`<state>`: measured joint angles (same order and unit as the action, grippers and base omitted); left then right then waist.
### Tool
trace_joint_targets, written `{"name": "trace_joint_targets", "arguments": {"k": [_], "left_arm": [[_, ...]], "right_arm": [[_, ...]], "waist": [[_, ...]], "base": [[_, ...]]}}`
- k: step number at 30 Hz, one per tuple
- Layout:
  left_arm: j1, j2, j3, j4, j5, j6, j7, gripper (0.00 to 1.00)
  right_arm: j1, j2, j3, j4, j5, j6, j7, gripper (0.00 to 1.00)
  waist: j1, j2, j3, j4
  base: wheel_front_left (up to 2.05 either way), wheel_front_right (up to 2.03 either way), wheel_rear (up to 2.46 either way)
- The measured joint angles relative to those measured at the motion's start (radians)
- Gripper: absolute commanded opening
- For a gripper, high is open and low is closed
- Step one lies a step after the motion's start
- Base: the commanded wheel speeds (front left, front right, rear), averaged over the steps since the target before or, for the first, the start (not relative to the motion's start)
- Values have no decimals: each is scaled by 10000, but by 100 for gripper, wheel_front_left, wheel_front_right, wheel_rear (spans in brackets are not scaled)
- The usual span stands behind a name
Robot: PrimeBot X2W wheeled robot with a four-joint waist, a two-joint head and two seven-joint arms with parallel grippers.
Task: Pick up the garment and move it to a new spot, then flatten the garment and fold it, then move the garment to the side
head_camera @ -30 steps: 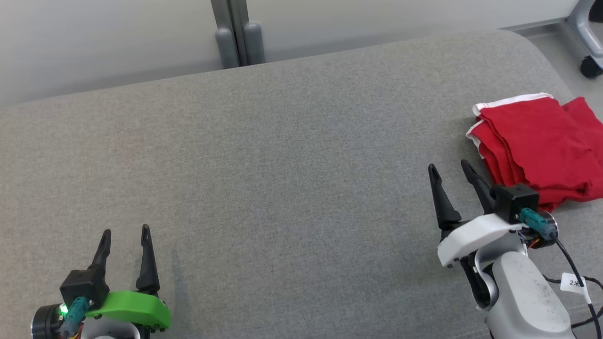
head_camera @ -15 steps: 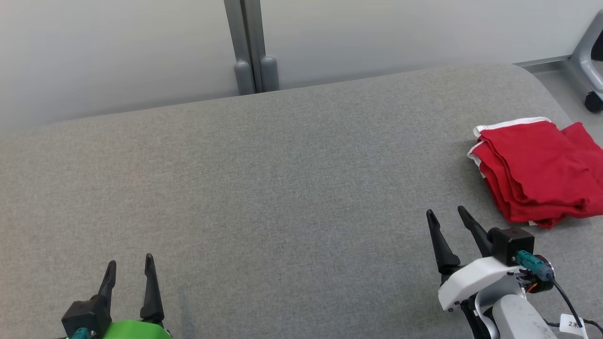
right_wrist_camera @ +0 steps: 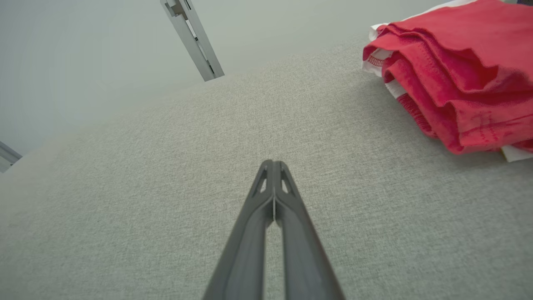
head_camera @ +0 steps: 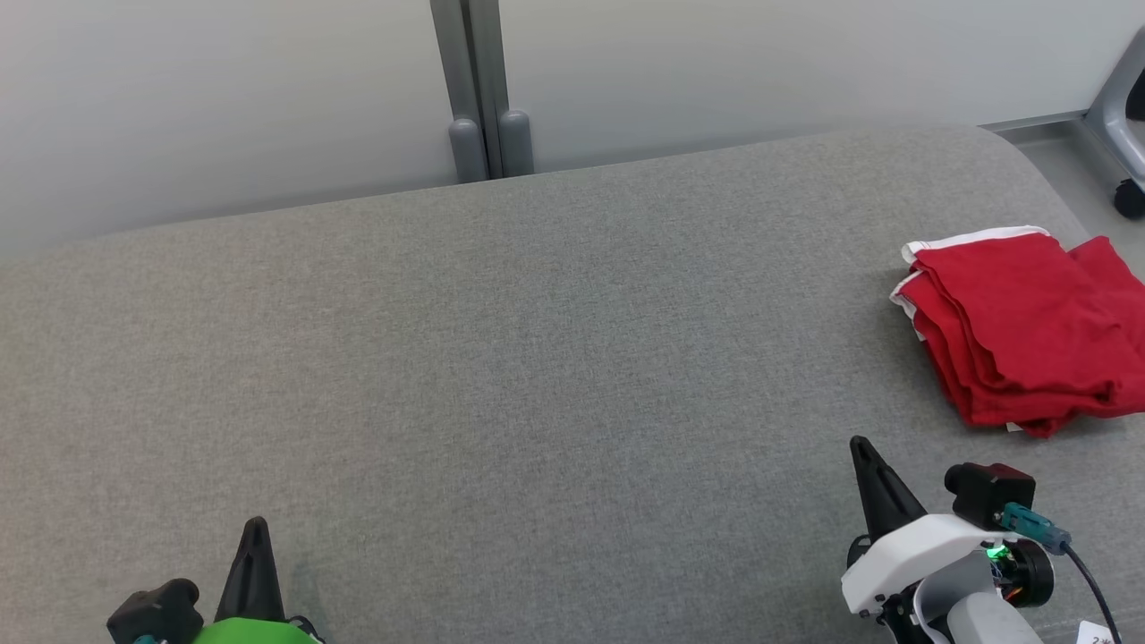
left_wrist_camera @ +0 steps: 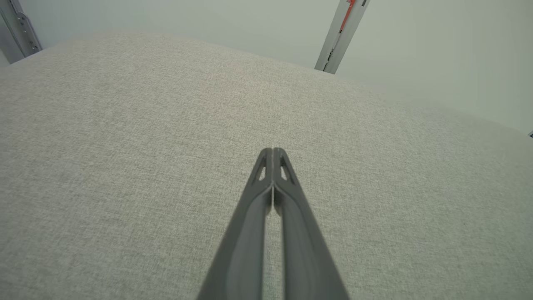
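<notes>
Both pairs of fingers had closed since a second before: the left gripper [head_camera: 255, 528] and right gripper [head_camera: 860, 444] were pressed tip to tip, holding nothing. The folded red garment [head_camera: 1020, 322] lay at the grey table top's [head_camera: 537, 358] right end, layered edges facing left, long axis near-to-far. Behind stood a pale wall [head_camera: 224, 89] and a post [head_camera: 474, 72].
</notes>
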<state>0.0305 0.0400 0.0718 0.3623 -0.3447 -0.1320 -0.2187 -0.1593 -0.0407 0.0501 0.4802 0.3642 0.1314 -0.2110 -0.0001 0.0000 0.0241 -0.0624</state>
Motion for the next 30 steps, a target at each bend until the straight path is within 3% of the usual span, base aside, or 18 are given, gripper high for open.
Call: {"name": "trace_joint_targets", "arguments": {"k": [30], "left_arm": [[-416, 8, 150, -433, -4686, 0, 1214, 0]], "right_arm": [[175, -13, -589, -871, 4604, 0, 1175, 0]], "waist": [[0, 0, -52, 159]], "base": [[0, 0, 0]]}}
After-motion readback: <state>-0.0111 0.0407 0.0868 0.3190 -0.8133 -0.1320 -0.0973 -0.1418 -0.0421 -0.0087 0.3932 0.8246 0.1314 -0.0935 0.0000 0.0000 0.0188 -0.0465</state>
